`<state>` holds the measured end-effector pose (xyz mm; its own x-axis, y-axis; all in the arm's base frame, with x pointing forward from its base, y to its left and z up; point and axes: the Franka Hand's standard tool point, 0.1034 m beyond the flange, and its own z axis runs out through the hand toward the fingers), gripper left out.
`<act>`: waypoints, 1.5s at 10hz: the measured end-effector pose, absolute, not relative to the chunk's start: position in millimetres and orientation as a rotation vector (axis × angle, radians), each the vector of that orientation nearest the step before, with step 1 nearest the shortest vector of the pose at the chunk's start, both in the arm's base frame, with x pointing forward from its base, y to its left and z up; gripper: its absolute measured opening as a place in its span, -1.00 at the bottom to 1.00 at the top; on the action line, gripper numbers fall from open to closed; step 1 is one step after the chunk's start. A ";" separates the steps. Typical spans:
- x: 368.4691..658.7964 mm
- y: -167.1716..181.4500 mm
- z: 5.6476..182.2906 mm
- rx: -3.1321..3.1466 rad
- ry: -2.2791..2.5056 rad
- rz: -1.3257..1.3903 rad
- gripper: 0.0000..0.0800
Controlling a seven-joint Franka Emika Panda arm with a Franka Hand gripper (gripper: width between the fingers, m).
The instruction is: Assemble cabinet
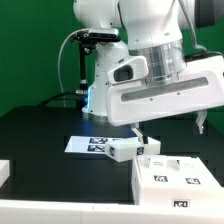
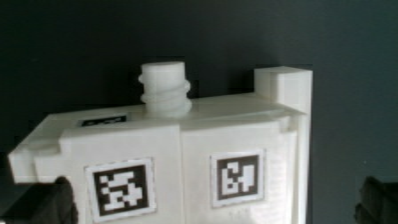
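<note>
The cabinet's large white box (image 1: 175, 180) stands at the front on the exterior view's right, with square tags on its side. One smaller white tagged block lies just behind it. My gripper (image 1: 170, 130) hangs open above the box and touches nothing. In the wrist view a white cabinet part (image 2: 187, 140) with two tags, a threaded peg (image 2: 166, 88) and a square post (image 2: 281, 85) fills the picture. My gripper (image 2: 199, 206) straddles it, one dark fingertip (image 2: 25, 205) showing at either edge, only the right one well apart from the part.
The marker board (image 1: 85, 145) lies flat on the black table behind the small block. Another white piece (image 1: 3, 175) shows at the exterior view's left edge. The arm's base (image 1: 100, 70) rises at the back before a green wall.
</note>
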<state>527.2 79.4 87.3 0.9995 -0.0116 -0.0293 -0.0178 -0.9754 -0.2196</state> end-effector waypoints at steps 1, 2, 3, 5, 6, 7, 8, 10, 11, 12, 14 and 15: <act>511.7 80.8 83.0 -2.965 0.081 0.043 0.99; 497.3 81.6 75.3 -2.989 0.095 0.024 0.99; 492.1 82.2 71.4 -2.997 0.089 0.001 0.99; 494.4 80.0 70.0 -2.999 0.072 -0.030 0.99; 495.7 79.5 69.7 -3.003 0.072 -0.064 0.99; 494.7 78.7 68.3 -3.003 0.074 -0.058 0.99; 501.7 73.6 64.4 -3.016 0.103 -0.198 0.99; 496.0 69.9 48.4 -3.034 0.120 -0.471 0.99; 499.9 70.9 46.6 -3.027 0.138 -0.561 0.99; 504.8 70.3 48.6 -3.007 0.139 -0.714 0.99; 488.5 72.3 28.8 -3.031 0.130 -0.594 0.99; 491.1 70.4 28.5 -3.034 0.116 -0.584 0.99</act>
